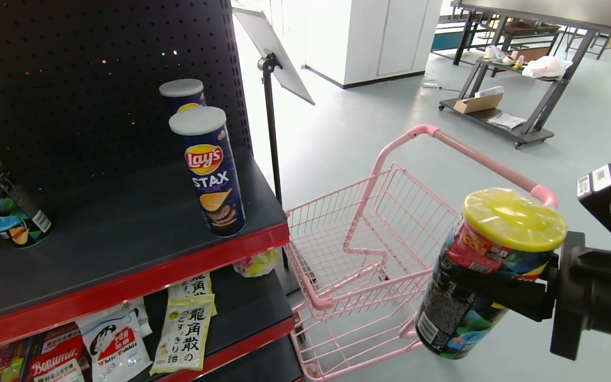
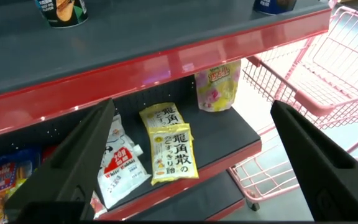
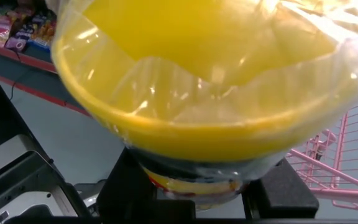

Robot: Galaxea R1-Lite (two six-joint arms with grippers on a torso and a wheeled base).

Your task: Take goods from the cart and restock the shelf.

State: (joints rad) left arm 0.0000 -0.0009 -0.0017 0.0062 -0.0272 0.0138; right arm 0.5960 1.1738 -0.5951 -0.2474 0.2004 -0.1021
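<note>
Now: chip can gripped over the cart, shelf placement next

Your right gripper [image 1: 502, 292] has its fingers closed around a tall, multicoloured cardboard chip can with a yellow plastic lid [image 1: 451, 313]. The can is held slightly tilted in the air, beside the pink wire shopping cart [image 1: 390, 212] and near its handle. The right wrist view looks down on that yellow lid [image 3: 210, 81], with the dark fingers [image 3: 284, 193] clamped on either side of the can below it.

The pick looks finished, so the step in hand is the carry to the shelf. Your next move calls for swinging the can across to the dark top shelf board with the red front edge [image 1: 125, 233]. Set it upright in the open stretch between the two blue chip tubes with white lids [image 1: 210, 170] and the leaning multicoloured can at the far left [image 1: 3, 207].

Your left gripper [image 2: 191, 162] hangs in front of the lower shelf, fingers [image 2: 73, 168] spread apart and holding nothing.

The cart's two wire baskets show no goods in the parts you can see. The lower shelf holds flat snack packets, white and yellow [image 1: 183, 331].
</note>
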